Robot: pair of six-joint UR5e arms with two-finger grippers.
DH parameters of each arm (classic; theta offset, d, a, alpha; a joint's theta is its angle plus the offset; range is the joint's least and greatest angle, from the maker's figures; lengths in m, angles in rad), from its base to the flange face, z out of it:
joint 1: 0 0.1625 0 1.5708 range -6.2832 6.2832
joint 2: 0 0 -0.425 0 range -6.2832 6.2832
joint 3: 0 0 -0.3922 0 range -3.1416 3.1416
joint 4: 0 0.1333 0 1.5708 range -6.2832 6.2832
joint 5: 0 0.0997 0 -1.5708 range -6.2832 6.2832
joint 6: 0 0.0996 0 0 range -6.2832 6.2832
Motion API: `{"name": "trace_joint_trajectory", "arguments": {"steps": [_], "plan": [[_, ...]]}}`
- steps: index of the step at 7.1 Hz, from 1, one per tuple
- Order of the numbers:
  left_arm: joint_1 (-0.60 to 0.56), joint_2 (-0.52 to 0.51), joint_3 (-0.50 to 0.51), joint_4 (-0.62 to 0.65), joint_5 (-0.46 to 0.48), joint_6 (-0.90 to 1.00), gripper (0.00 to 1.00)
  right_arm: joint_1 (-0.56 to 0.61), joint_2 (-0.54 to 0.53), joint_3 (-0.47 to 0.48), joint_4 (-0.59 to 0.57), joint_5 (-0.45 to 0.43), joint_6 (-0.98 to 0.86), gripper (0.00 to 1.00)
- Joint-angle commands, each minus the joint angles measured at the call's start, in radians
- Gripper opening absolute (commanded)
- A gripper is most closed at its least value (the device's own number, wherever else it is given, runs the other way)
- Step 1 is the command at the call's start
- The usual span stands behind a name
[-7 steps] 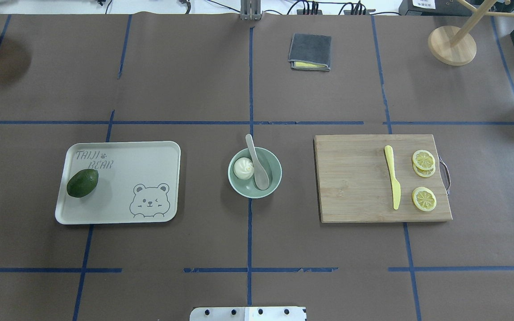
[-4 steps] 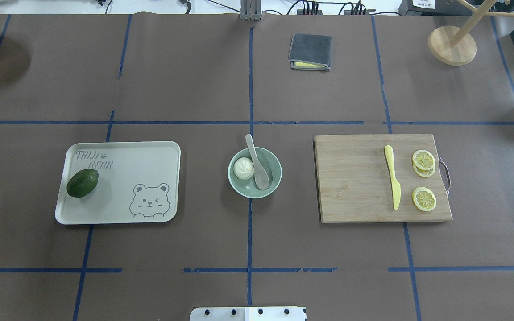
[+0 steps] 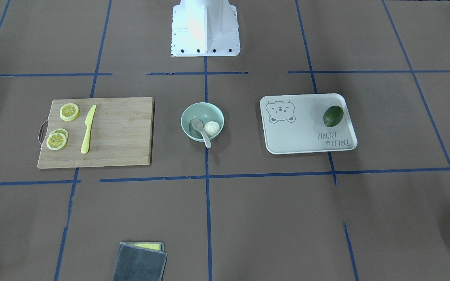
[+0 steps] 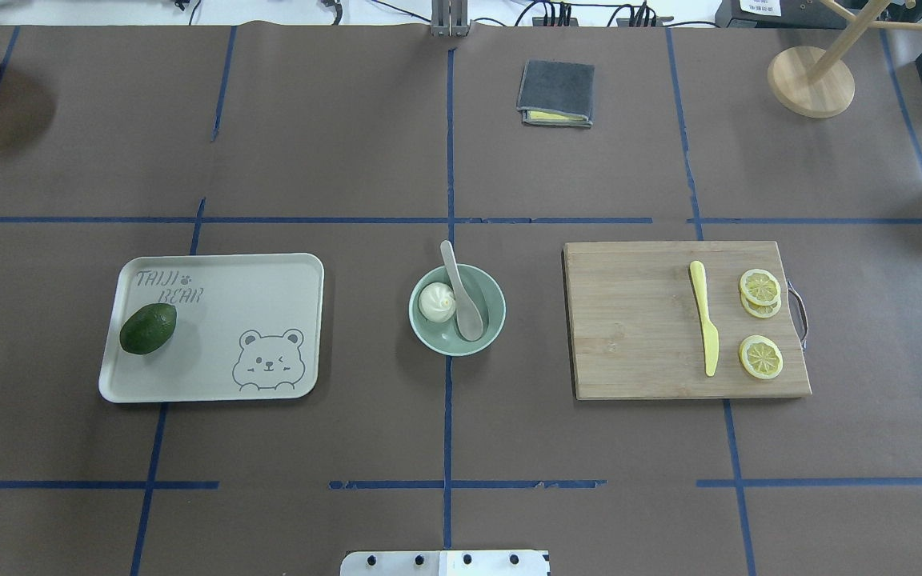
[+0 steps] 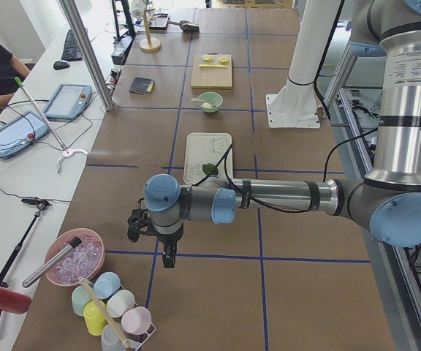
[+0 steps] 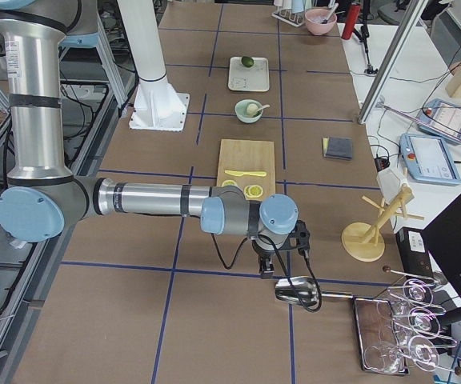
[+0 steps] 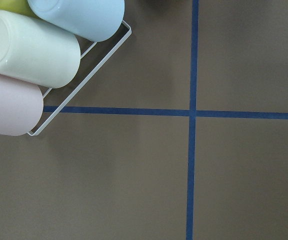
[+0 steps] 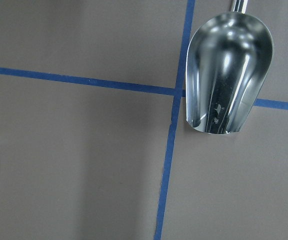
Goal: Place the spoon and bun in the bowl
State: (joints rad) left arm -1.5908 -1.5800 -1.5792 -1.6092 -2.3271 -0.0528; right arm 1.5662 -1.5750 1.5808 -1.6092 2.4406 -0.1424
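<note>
The pale mint-green bowl (image 4: pixel 494 308) stands at the table's middle. The white pleated bun (image 4: pixel 436 302) lies in its left half. The beige spoon (image 4: pixel 467 310) lies in the bowl beside the bun, its handle over the far rim. The front-facing view shows the same bowl (image 3: pixel 202 110), bun (image 3: pixel 211 127) and spoon (image 3: pixel 200 128). My left gripper (image 5: pixel 168 256) hangs far off at the table's left end, near a cup rack. My right gripper (image 6: pixel 266 269) hangs at the right end, over a metal scoop. I cannot tell whether either is open or shut.
A bear-printed tray (image 4: pixel 253 288) with an avocado (image 4: pixel 148 328) lies left of the bowl. A cutting board (image 4: pixel 637 320) with a yellow knife (image 4: pixel 704 328) and lemon slices (image 4: pixel 760 357) lies right. A grey cloth (image 4: pixel 556 93), a wooden stand (image 4: pixel 811 80), a metal scoop (image 8: pixel 229 70) and stacked cups (image 7: pixel 34 50) are around.
</note>
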Motion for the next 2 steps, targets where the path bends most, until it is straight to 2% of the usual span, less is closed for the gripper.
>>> {"name": "trace_joint_trajectory", "arguments": {"steps": [1, 2], "plan": [[0.000, 0.000, 0.005, 0.000, 0.000, 0.001, 1.00, 0.000, 0.001, 0.001, 0.000, 0.000, 0.001, 1.00], [0.000, 0.000, 0.005, 0.000, 0.000, 0.001, 1.00, 0.000, 0.001, 0.001, 0.000, 0.000, 0.000, 1.00]]}}
